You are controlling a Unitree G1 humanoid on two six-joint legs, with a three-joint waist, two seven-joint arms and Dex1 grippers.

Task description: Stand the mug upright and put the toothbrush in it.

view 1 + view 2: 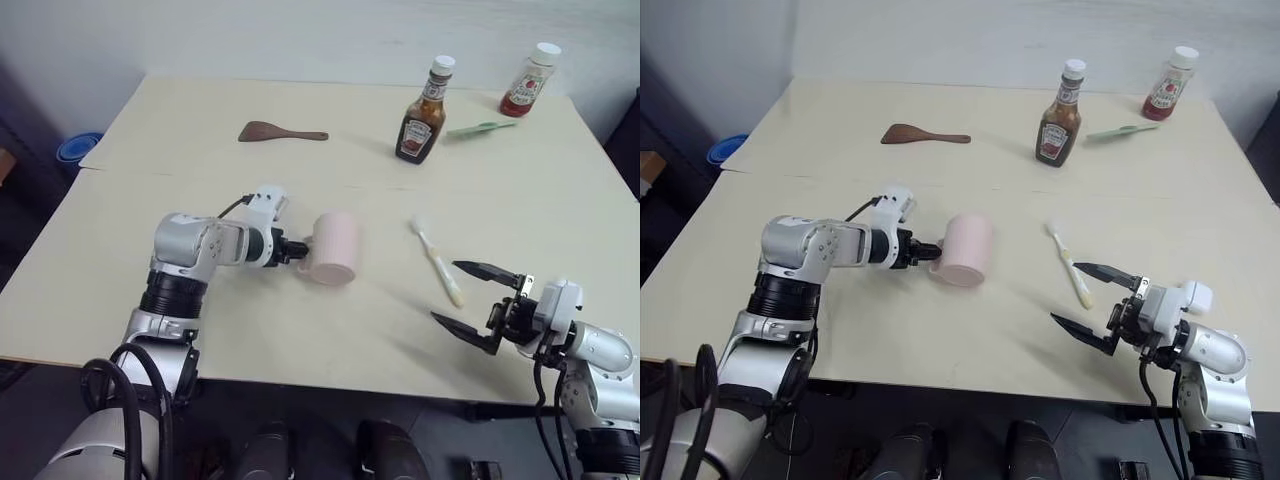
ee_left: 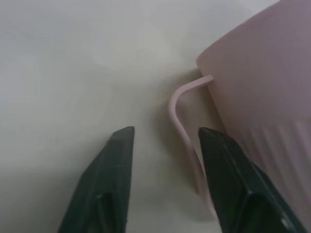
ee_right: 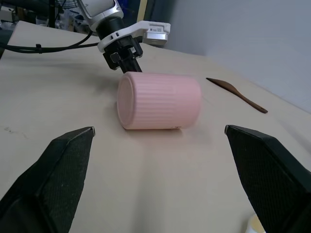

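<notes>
Right gripper sits at the near right edge of the pale beige desk, black fingers spread wide, nothing between them, pointing in toward the middle of the desk. Slim toothbrush with pale yellow handle and white bristled head lies flat just beyond it, bristle end away from the robot, apart from the fingers. Pale pink ribbed cylindrical mug lies on its side near the desk centre, flat base turned toward the near edge of the desk; the wrist view facing mainly its side gives no look inside, so contents cannot be told. Left gripper is at the mug's handle side, fingers partly closed around the thin pink loop handle: one finger outside the loop, the other between the loop and the mug wall. A gap shows between the outer finger and the handle, not clamped; contact by the inner finger cannot be told. Far side of the desk: brown flat spatula on the left, dark brown sauce bottle with white cap upright, pale green utensil lying just right of it, red sauce bottle with white cap upright at the far right. Both bottles capped.
</notes>
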